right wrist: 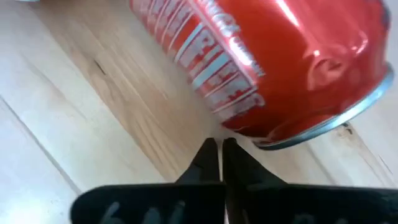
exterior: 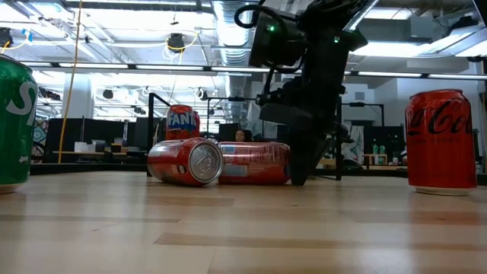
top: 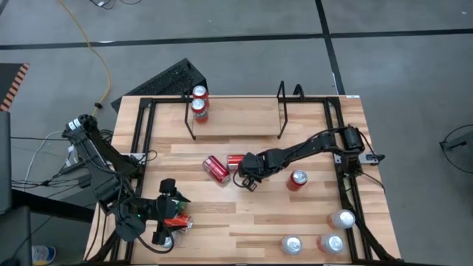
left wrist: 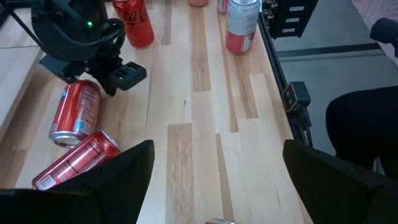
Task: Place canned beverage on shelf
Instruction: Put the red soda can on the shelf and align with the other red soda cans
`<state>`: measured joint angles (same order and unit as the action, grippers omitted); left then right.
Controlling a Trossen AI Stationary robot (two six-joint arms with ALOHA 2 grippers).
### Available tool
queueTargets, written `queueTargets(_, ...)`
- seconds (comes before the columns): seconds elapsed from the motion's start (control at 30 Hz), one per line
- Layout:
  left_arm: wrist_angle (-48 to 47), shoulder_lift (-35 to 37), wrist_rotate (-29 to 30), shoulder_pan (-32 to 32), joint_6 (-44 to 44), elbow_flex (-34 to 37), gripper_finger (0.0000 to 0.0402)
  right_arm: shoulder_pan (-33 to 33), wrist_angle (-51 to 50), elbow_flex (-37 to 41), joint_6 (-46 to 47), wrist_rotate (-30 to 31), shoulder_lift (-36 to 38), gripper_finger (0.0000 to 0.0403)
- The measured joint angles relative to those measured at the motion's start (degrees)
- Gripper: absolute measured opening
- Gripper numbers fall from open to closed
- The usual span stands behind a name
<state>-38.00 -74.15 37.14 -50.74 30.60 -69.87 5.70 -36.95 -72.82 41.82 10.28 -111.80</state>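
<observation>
Reaching in from the right side of the wooden table, kept the right claw low at mid-table, just beside two red cans lying on their sides. Held that claw clenched on nothing, fingertips pressed together, with the nearer lying can just beyond them and ungripped. Left the other lying can close against the first, end turned toward the table-level camera. Showed the black wire shelf along the far edge of the table, well apart from both lying cans, carrying two upright cans at its left end, one of them an orange-and-blue Fanta can. Parked the left claw released, fingers spread wide, at the near left corner above a red can there. Stood an upright red Coca-Cola can just right of the right claw, and three more upright cans toward the near right corner. Caught a green can at the edge of the low view
</observation>
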Motion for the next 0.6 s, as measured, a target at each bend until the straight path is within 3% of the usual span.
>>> queueTargets(0.23, 0.0, 0.0, 0.0, 0.0, 0.1, 0.0, 0.0341, 1.2, -4.2, -2.7, -1.3, -4.2, 0.1, 0.0059)
queueTargets(0.43, 0.0, 0.0, 0.5, 0.0, 0.0, 0.0, 0.0341, 4.0, -11.2, -11.3, -13.1, -4.8, 0.1, 0.0085)
queueTargets(0.6, 0.0, 0.0, 0.7, 0.0, 0.1, 0.0, 0.0341, 4.9, -15.5, -19.3, -23.1, -1.2, 0.1, 0.0153)
